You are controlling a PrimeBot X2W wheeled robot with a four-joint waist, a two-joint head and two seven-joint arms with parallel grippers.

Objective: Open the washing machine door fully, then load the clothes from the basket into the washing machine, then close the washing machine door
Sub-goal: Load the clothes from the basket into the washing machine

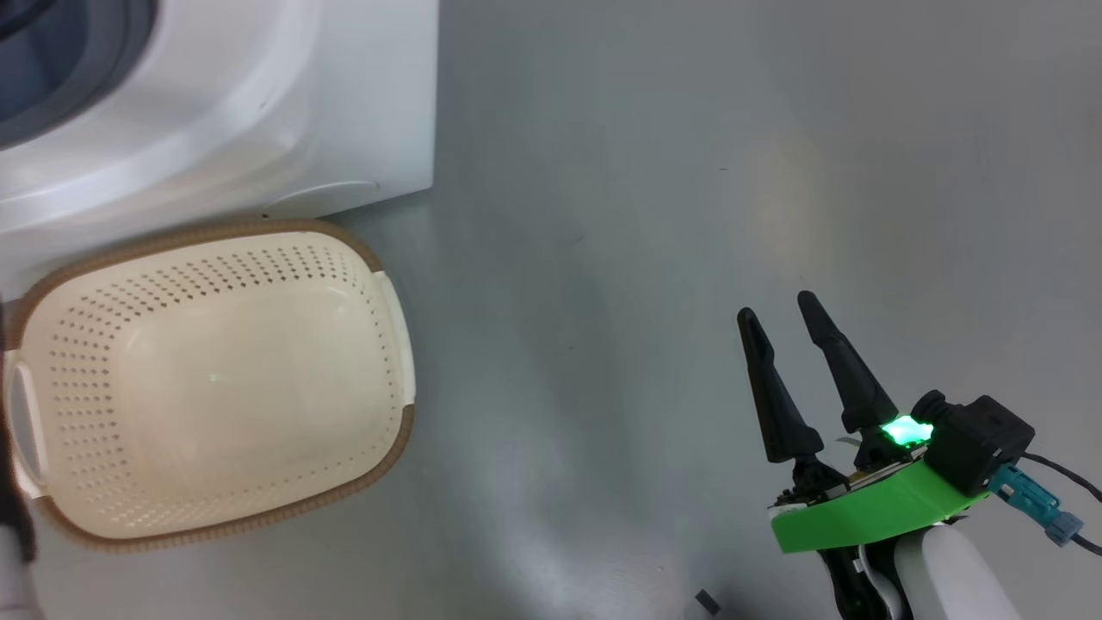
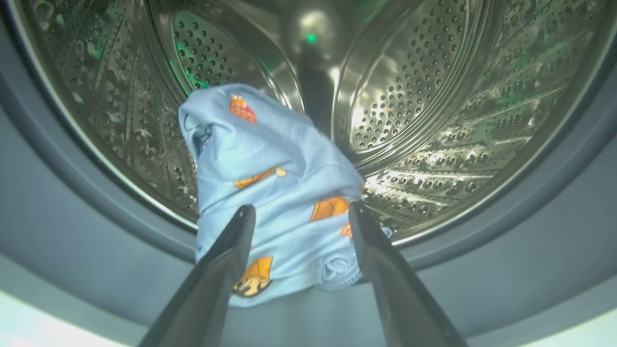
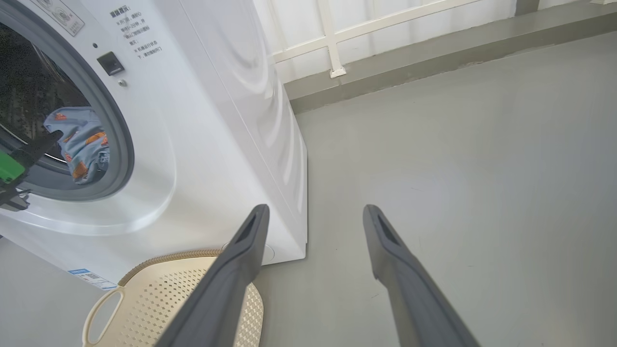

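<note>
Grey floor (image 1: 654,258) runs beneath the whole scene. Left end effector (image 2: 301,207) is released, its fingers spread wide at the mouth of the washing machine (image 3: 217,120), tips in front of the clothes (image 2: 270,159); contact with the fabric cannot be told. The clothes, light blue with orange prints, lie bunched on the lip of the steel drum (image 2: 434,96), spilling onto the grey-blue gasket (image 2: 72,202). Right end effector (image 1: 776,306) is also released, hanging over the floor, well apart from the machine. The basket (image 1: 215,232) stands on the floor just beside the machine's front.

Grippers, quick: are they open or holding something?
Left gripper: open, clothes between its fingers, not pinched.
Right gripper: open, holding nothing.
</note>
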